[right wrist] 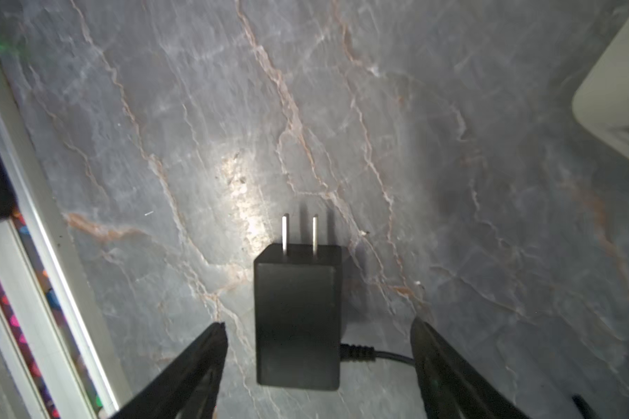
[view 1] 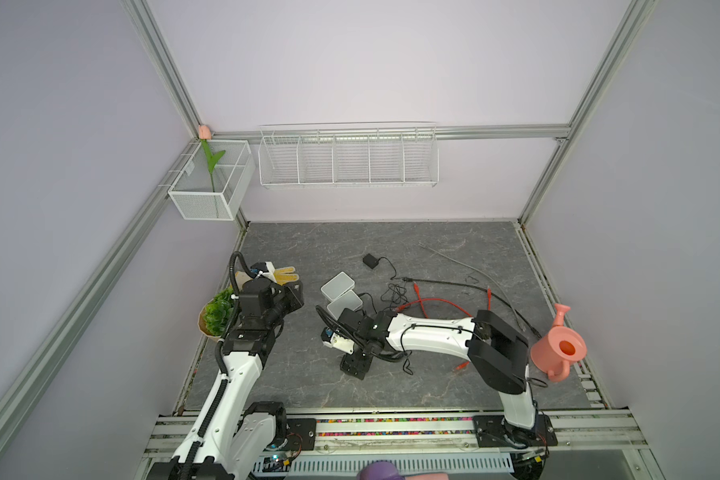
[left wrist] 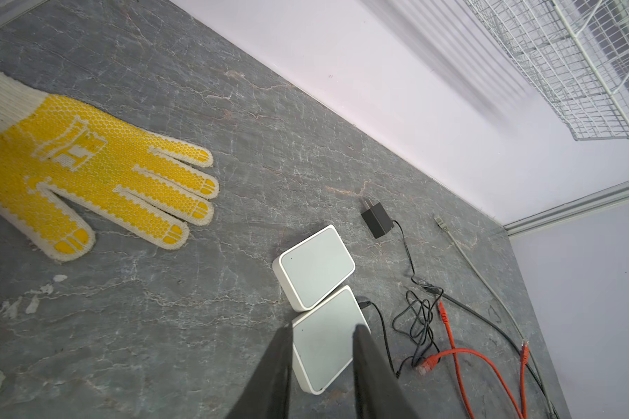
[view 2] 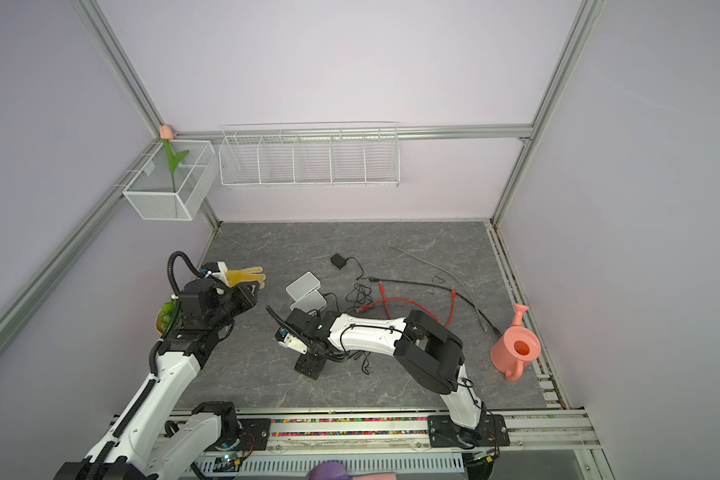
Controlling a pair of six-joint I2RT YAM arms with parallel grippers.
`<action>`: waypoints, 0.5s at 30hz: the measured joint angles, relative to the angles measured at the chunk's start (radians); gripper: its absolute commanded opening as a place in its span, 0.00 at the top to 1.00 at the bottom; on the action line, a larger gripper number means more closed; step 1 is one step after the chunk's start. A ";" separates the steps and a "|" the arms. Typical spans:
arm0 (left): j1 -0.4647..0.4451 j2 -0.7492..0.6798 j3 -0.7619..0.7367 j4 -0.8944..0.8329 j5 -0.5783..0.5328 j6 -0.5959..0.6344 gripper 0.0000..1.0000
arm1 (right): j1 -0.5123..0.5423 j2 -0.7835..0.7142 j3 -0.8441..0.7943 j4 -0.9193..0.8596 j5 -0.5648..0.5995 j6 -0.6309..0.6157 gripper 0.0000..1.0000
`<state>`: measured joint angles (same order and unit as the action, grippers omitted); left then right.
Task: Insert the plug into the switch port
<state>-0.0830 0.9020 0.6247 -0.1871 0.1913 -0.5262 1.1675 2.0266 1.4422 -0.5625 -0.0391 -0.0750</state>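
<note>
A boxy matte-black plug point(right wrist: 297, 315) with two silver prongs point(right wrist: 285, 234) lies between the wide-spread jaws of the right gripper point(right wrist: 317, 323), touching neither. Its thin cord point(right wrist: 389, 357) runs toward one jaw.

We see the right gripper point(view 1: 354, 368) low over the grey marble tabletop point(view 1: 308, 390), near two white switches point(view 1: 338, 287). Red cables point(view 1: 437, 300) lie behind the arm, with a pink watering can point(view 1: 551, 347) at the right edge.

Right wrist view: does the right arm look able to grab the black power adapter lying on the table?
Probably yes. The adapter lies flat on the table between the fingers of the open right gripper, neither touching it. Nothing covers it; only its cord runs out toward one finger.
</note>
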 measured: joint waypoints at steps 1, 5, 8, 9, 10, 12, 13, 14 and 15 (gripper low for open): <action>0.000 -0.006 0.000 -0.005 -0.007 -0.005 0.69 | 0.001 0.008 0.000 0.000 0.000 0.001 0.22; 0.005 -0.035 0.000 -0.014 -0.022 -0.016 0.69 | 0.002 0.033 0.006 0.003 0.013 0.005 0.44; 0.008 -0.048 0.004 -0.021 -0.032 -0.019 0.69 | 0.002 0.045 0.019 0.002 0.023 0.014 0.69; 0.010 -0.050 0.008 -0.025 -0.034 -0.020 0.69 | 0.002 0.046 0.023 -0.001 0.023 0.015 0.76; 0.012 -0.051 0.013 -0.029 -0.036 -0.020 0.69 | 0.002 0.046 0.024 0.000 0.031 0.023 0.79; 0.016 -0.055 0.027 -0.034 -0.038 -0.020 0.69 | 0.002 0.045 0.025 -0.002 0.047 0.013 0.82; 0.017 -0.058 0.036 -0.037 -0.038 -0.020 0.69 | 0.001 0.043 0.026 -0.008 0.062 0.008 0.82; 0.018 -0.061 0.045 -0.039 -0.038 -0.020 0.69 | 0.000 0.040 0.028 -0.018 0.070 0.002 0.82; 0.018 -0.065 0.058 -0.043 -0.038 -0.020 0.69 | -0.005 0.034 0.038 -0.041 0.087 -0.009 0.83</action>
<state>-0.0654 0.8371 0.6823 -0.2306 0.1532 -0.5461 1.1629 2.0605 1.4803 -0.6037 0.0475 -0.0837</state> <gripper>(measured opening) 0.307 0.365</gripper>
